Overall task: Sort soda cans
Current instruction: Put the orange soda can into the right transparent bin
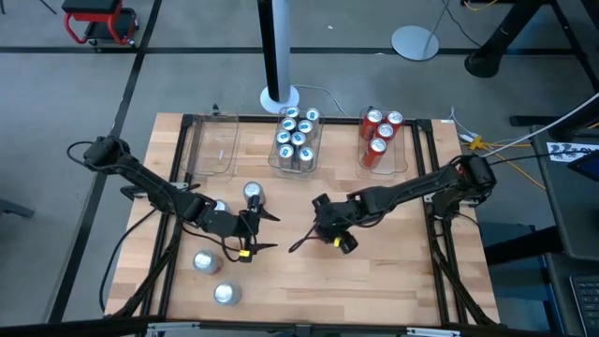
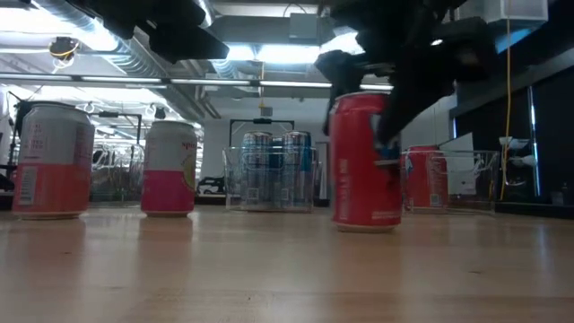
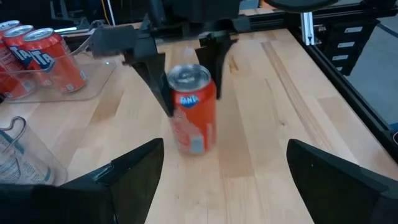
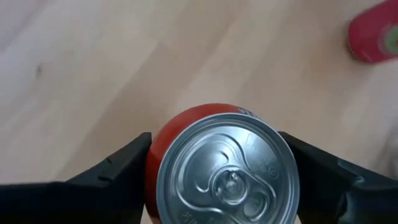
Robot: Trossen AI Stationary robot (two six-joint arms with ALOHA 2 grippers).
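A red soda can (image 3: 191,109) stands upright on its base on the wooden table, mid-table. My right gripper (image 4: 219,146) comes down over it, one finger on each side, shut on it. My left gripper (image 3: 217,168) hovers open a short way to the can's left, pointing at it, nothing between its fingers. In the high view the right gripper (image 1: 309,227) covers the can and the left gripper (image 1: 267,232) faces it. Loose silver-topped cans (image 1: 254,193) (image 1: 206,261) (image 1: 226,294) stand on the left half. My right gripper pinches the red can's upper side wall (image 4: 155,146) between its two fingers, one on each opposite side, just below the silver top (image 4: 227,168). The fingers (image 3: 155,81) slant down from above and from the table's right. The can stands upright, its base (image 2: 366,224) on the table.
Three clear bins stand along the far edge: a left one (image 1: 213,145), a middle one (image 1: 298,140) holding blue-and-white cans, a right one (image 1: 382,140) holding red cans. Two pink-and-white cans (image 2: 52,161) (image 2: 169,168) stand left of the held can.
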